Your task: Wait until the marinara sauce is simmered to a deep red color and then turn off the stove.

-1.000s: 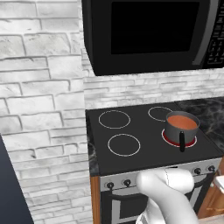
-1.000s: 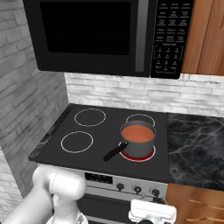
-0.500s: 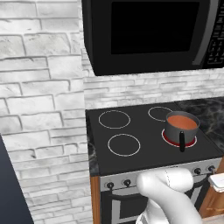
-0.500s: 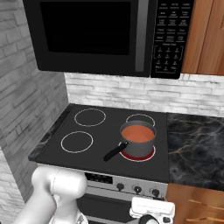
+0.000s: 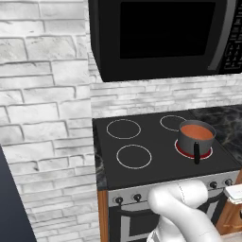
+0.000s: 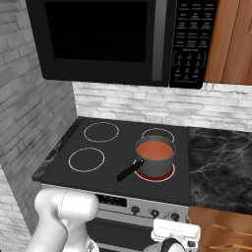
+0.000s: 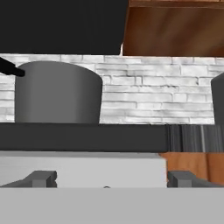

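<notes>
**Op:** Starting with the left base view: the stove (image 5: 156, 156) fills the middle right of the frame, and the pot (image 5: 195, 139) sits on its front right burner, right of centre. The marinara sauce (image 5: 196, 132) inside reads orange-red. A red ring glows under the pot.

**Desk:** And the arm?

**Op:** I see its white elbow at the bottom centre, in front of the knobs (image 5: 137, 197).

**Desk:** Right base view?

**Op:** Same pot (image 6: 155, 156), now centre frame, black handle pointing lower left. The marinara sauce (image 6: 154, 150) is a smooth orange-red disc. The microwave (image 6: 118, 39) spans the top, with a wooden cabinet (image 6: 231, 39) at the upper right. The hand's white body shows at the bottom edge, below the knobs.

**Desk:** Hand view?

**Op:** The gripper (image 7: 111, 178) sits at the bottom, fingertips (image 7: 41, 178) spread wide apart with nothing between them. It faces the stove front; the pot (image 7: 57, 94) stands at the upper left, brick wall behind.
</notes>
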### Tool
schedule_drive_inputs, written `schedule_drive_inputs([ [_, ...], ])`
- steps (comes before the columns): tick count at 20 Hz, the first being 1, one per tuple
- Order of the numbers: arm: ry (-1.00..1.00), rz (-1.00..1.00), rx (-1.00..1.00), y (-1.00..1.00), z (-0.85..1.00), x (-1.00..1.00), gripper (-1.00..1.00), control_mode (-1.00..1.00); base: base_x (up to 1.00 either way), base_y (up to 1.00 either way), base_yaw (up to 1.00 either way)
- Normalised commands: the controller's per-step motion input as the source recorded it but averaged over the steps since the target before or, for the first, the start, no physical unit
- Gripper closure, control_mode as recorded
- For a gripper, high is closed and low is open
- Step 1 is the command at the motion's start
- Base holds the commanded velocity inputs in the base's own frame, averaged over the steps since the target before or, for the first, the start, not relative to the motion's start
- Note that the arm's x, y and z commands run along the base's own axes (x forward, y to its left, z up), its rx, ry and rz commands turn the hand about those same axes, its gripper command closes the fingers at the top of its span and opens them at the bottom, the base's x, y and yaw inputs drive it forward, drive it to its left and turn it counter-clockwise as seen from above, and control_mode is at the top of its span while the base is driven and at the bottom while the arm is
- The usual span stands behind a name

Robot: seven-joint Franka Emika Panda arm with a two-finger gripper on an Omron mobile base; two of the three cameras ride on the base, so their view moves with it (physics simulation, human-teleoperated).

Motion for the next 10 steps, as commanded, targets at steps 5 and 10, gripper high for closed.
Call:
schedule_drive_inputs([
  [5,0.00,0.00,0.00,-0.20,-0.21,0.00,-1.00,-1.00,0.00,0.00,0.00],
  [10,0.00,0.00,-0.05,0.00,-0.42,0.01,-1.00,-1.00,0.00,0.00,0.00],
])
